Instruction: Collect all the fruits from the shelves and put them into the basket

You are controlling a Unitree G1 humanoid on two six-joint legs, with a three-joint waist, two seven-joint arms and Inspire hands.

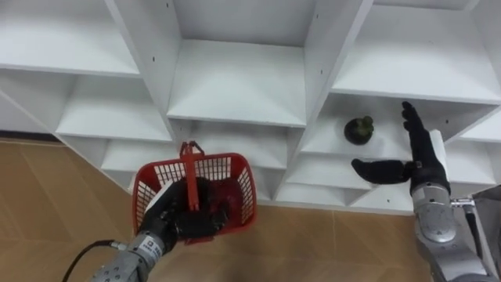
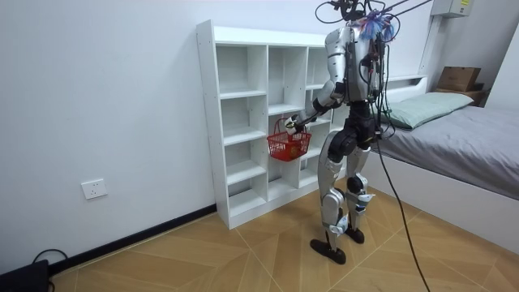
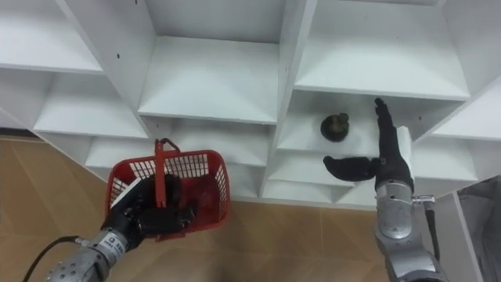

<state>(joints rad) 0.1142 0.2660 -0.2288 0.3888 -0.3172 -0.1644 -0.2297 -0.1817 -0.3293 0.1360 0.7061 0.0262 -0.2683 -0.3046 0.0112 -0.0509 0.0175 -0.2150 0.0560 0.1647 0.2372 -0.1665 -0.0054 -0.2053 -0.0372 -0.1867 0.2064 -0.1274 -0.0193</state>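
The fingers (image 1: 411, 117) of the right hand (image 1: 423, 160) are held straight and pointing up, with the thumb (image 1: 374, 169) spread wide; nothing is held. This hand is seen at the front of the closet (image 1: 235, 86), in the mouth of the compartment where the dark green fruit (image 1: 359, 129) rests on its shelf (image 1: 325, 142). The fruit lies just beside the thumb and apart from it. The left hand (image 1: 167, 222) is curled round the lower handle of the red basket (image 1: 239, 176), which is carried in front of the closet's lower compartments. Something red is glimpsed inside the basket, but what it is cannot be told.

The fruit is judged to be small, firm and fairly light, with a rounded body that may roll if nudged. It would best be taken round its widest part, thumb on one side and fingers on the other, with only moderate pressure so that it is not bruised.

Inside the closet, room is limited. The compartment is closed by the upright divider (image 1: 317, 63) on its left and by the shelf above, and a clumsy push could send the fruit toward the closet's back. In front of the closet, open room is available for the fruit to be carried down and across to the basket, whose upright handle should be avoided.
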